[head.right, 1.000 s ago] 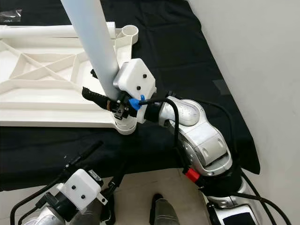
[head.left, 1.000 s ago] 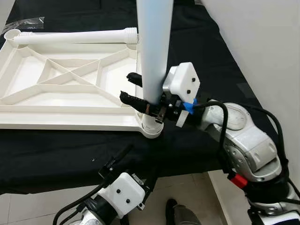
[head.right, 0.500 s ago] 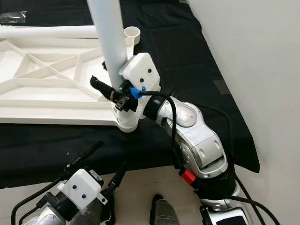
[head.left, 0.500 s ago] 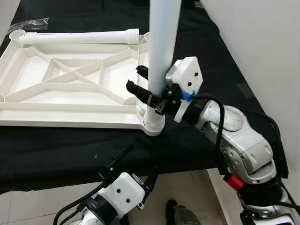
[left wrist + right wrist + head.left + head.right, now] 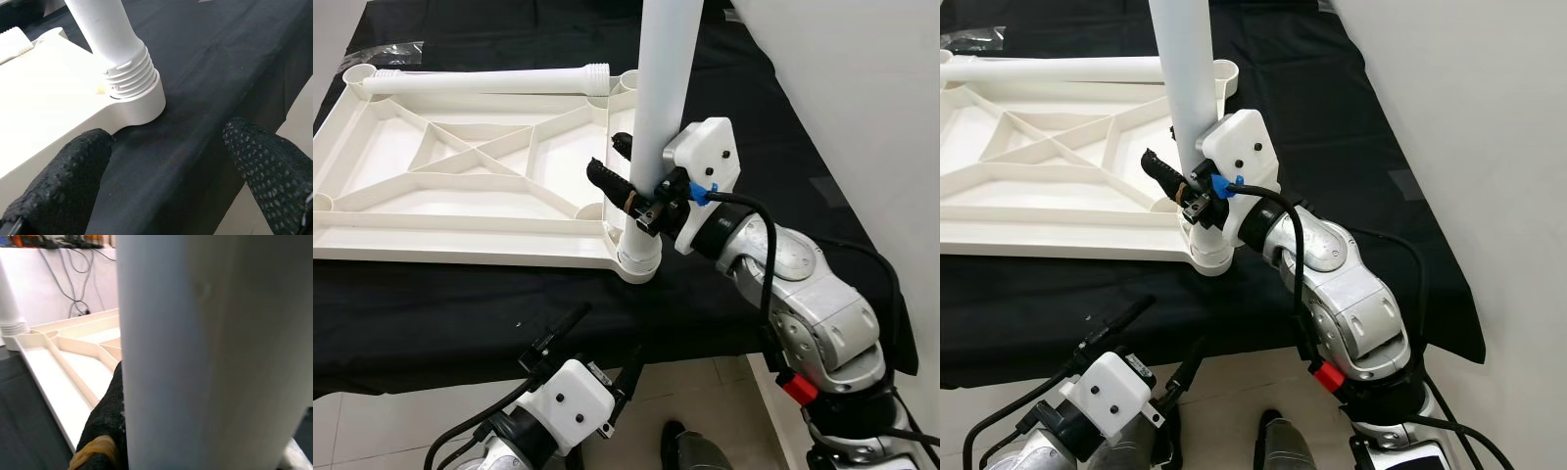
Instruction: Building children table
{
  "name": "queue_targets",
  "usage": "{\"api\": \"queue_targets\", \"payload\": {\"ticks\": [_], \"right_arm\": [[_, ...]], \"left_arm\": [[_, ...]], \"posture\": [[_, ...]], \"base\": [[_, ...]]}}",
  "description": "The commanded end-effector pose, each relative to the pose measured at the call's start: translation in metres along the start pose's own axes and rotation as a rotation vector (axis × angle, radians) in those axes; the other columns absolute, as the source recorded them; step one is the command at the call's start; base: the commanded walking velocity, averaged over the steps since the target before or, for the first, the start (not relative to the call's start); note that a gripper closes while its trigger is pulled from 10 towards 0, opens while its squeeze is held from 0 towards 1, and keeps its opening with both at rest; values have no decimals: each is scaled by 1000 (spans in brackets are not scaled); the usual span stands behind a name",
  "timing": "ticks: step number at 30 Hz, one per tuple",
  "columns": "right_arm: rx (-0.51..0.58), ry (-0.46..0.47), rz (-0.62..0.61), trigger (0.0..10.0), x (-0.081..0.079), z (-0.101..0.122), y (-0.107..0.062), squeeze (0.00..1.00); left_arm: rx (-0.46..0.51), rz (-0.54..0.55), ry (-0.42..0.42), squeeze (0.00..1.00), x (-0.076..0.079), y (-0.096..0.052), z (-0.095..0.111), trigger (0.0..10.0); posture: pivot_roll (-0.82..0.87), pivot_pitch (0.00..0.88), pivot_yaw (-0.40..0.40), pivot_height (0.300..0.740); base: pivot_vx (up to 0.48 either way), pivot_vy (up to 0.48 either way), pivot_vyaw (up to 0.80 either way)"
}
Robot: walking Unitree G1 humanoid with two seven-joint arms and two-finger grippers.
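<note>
Since one second ago, the white leg [image 5: 664, 98] is standing more upright, and the right tool [image 5: 625, 183] is gripping it a little higher above the corner socket [image 5: 637, 264]. I am holding the leg with this tool closed around it, one black finger on each side. The tabletop [image 5: 460, 196] is lying upside down on the black-covered worktop [image 5: 724, 108], and the socket is at its 4 o'clock corner.

I am judging the work as partly done: this leg is sitting in its socket, but some thread is showing, so it is probably needing more turns. A second leg [image 5: 480, 80] is lying along the 12 o'clock edge, not yet mounted.

The left wrist view is showing the threaded end [image 5: 128, 73] above the socket. The left tool [image 5: 161, 191] is hanging open and empty at the 6 o'clock edge of the worktop.
</note>
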State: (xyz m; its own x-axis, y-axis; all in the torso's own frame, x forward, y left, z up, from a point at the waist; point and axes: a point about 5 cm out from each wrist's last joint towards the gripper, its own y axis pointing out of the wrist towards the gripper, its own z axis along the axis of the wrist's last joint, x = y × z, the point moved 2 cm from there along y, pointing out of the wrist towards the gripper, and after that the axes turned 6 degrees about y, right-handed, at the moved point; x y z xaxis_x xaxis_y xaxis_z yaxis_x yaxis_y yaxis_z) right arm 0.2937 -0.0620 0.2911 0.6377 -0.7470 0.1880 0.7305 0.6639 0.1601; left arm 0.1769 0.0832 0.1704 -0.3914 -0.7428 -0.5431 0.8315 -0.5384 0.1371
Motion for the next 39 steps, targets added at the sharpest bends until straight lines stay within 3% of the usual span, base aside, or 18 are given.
{"api": "queue_targets", "payload": {"ticks": [1,13,16,26,39], "right_arm": [[-295,46,-193,10000,26,-58,-11,0],[-304,59,-266,10000,31,-59,-13,0],[-277,67,-382,10000,35,-63,-24,0],[-233,79,-531,10000,33,-66,-38,0],[-268,-10,-663,10000,35,-67,-48,0]], "left_arm": [[-12,-15,-17,0,4,-2,-3,10000],[-12,-16,-17,0,5,-2,-3,10000],[-14,-17,-17,0,5,-2,-4,10000],[-14,-21,-14,0,4,-2,-5,10000],[-14,-22,-10,0,2,-1,-6,10000]], "posture": [[4,334,-14,740],[7,334,-14,740],[9,332,-13,740],[11,326,-6,740],[12,326,0,740]], "base": [[0,0,0],[0,0,0],[0,0,0],[0,0,0],[0,0,0]]}}
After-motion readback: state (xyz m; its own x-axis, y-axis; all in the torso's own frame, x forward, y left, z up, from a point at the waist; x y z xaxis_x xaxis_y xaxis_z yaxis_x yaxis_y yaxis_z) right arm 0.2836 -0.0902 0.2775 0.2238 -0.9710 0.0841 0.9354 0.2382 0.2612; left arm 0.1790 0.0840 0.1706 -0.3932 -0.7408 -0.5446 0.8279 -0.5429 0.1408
